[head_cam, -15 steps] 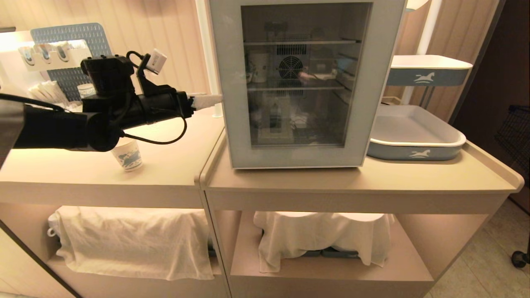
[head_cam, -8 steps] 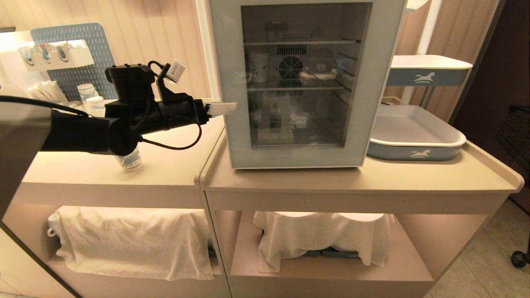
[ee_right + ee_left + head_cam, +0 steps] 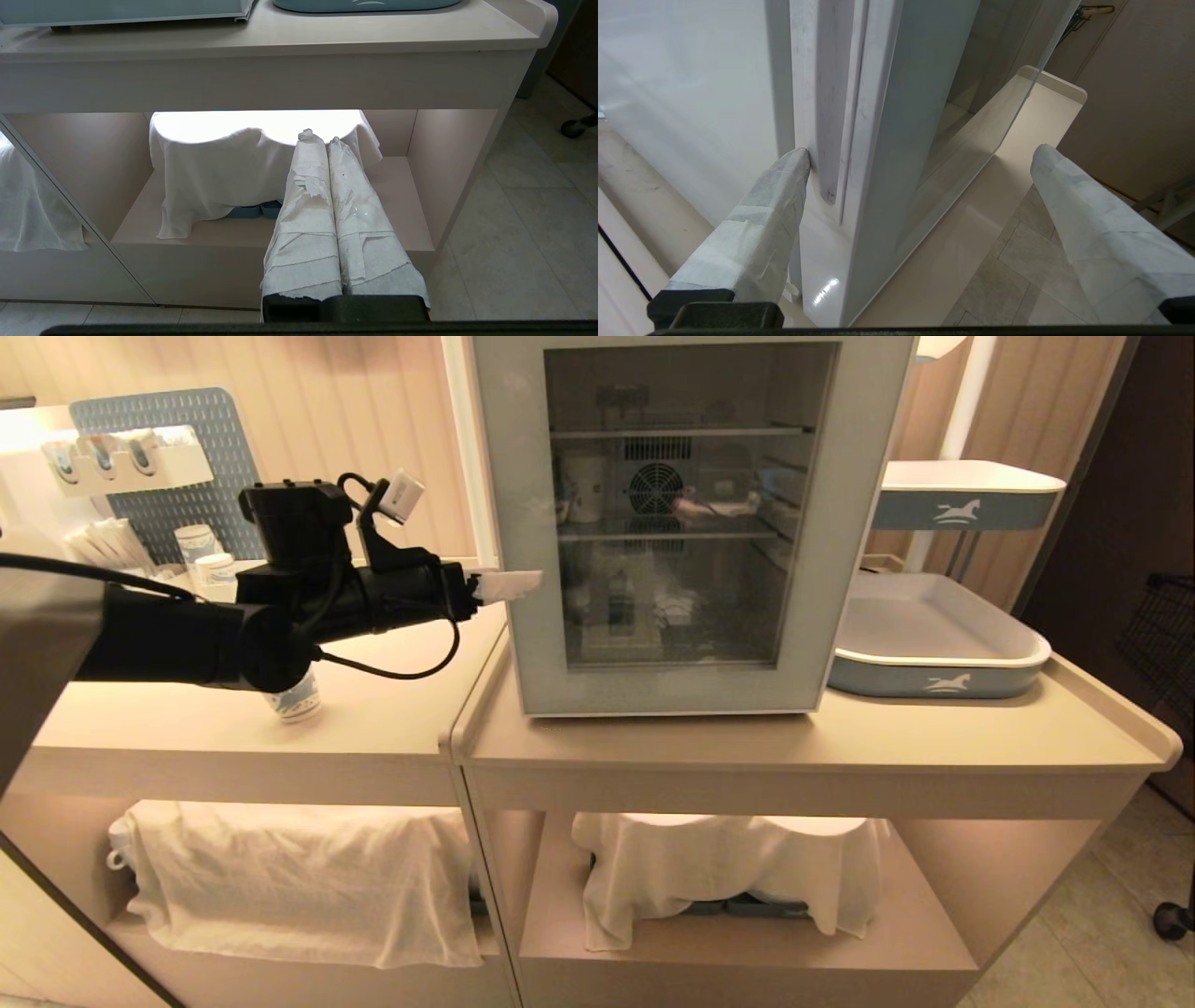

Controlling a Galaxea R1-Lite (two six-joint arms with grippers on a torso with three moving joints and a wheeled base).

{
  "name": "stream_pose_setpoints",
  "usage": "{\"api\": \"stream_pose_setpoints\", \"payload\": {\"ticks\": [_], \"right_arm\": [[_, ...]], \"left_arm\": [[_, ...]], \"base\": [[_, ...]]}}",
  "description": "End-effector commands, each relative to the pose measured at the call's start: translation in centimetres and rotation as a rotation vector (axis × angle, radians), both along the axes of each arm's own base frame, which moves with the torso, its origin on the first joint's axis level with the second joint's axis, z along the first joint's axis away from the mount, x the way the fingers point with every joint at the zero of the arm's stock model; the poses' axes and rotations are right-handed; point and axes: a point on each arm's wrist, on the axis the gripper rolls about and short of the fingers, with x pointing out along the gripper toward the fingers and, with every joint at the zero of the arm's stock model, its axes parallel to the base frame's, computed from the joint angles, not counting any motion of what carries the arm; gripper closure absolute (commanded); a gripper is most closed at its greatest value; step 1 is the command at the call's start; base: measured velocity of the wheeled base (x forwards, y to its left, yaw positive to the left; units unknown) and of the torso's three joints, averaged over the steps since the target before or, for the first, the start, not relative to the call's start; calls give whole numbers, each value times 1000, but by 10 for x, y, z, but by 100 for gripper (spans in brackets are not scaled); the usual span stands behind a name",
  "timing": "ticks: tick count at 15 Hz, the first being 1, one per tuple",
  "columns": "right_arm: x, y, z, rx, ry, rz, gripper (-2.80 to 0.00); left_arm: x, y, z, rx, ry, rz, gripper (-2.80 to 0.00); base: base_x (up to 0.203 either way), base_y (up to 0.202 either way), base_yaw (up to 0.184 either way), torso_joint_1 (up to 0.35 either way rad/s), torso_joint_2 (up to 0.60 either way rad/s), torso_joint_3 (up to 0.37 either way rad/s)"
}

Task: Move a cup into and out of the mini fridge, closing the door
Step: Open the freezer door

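The left gripper point(image 3: 920, 154) spreads wide around the edge of the grey-framed glass door point(image 3: 686, 523); behind its arm stands the blue-printed paper cup point(image 3: 294, 698).

Right wrist view: the right gripper point(image 3: 322, 140) hung low in front of the counter point(image 3: 280, 74), its two tape-wrapped fingers point(image 3: 303, 219) pressed together along their length, nothing between them; the wrapping was torn and frayed. Beyond the tips, a white cloth point(image 3: 219, 177) draped over something on the lit lower shelf point(image 3: 402, 205), with blue edges point(image 3: 254, 211) showing under its hem. A second cloth point(image 3: 28, 205) hung in the neighbouring bay. On the countertop, the mini fridge's point(image 3: 121, 10) bottom edge and a blue tray point(image 3: 364, 4) were partly visible. Tiled floor point(image 3: 528, 224) and a caster wheel point(image 3: 570, 127) lay beside the counter.
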Motion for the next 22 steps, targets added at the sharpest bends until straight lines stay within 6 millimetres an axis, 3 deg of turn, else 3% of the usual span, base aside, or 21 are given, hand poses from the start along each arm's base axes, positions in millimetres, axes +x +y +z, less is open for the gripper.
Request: {"api": "stream_pose_setpoints", "payload": {"ticks": [1, 22], "right_arm": [[0, 0, 0, 0, 0, 1, 0], [0, 0, 0, 0, 1, 1, 0]], "left_arm": [[0, 0, 5, -5, -14, -6, -280], [-22, -13, 35, -23, -79, -49, -280]], "base": [[0, 0, 0, 0, 0, 0], [0, 0, 0, 0, 0, 0]]}}
